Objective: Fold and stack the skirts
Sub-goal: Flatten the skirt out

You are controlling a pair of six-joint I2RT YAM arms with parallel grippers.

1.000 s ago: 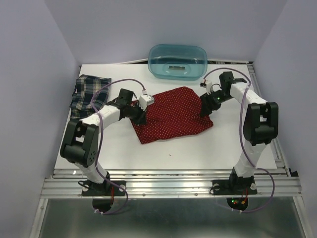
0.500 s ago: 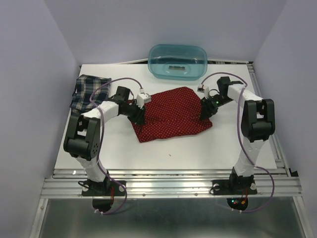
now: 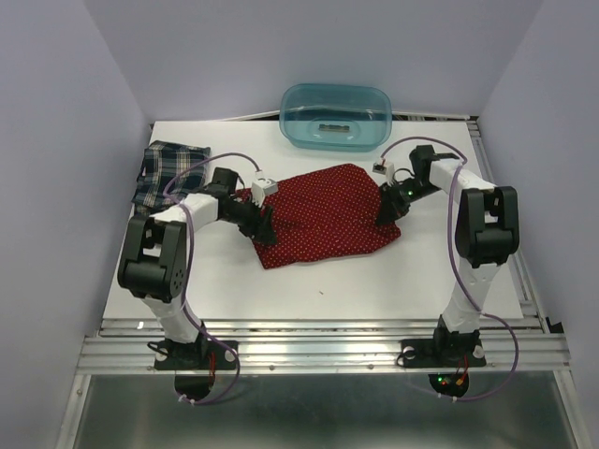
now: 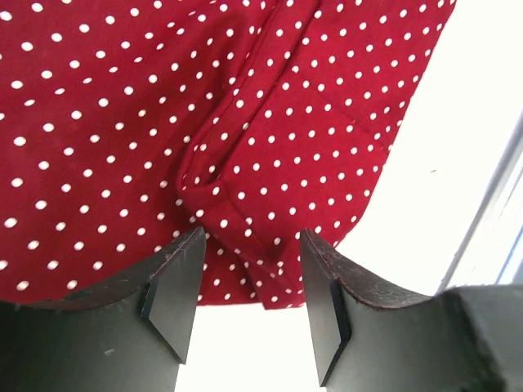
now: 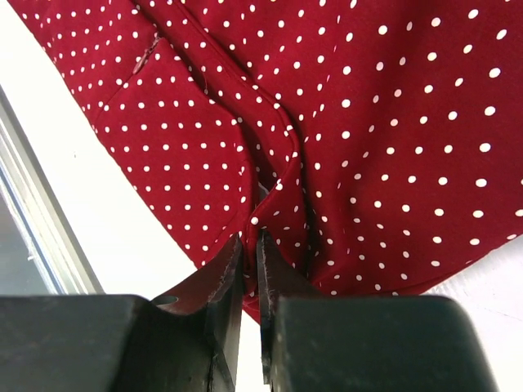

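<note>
Both arms are hovering low: left gripper (image 4: 251,245) gaping astride the red skirt (image 4: 163,98) hem, right gripper (image 5: 249,241) pinching it; white table (image 3: 374,281) beneath.

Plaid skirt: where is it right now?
In the top external view, the plaid skirt lies folded flat at the far-left corner of the table. It is left of the red skirt and well left of the teal tub.

Bright, even overhead light; wrist views slightly overexposed.
</note>
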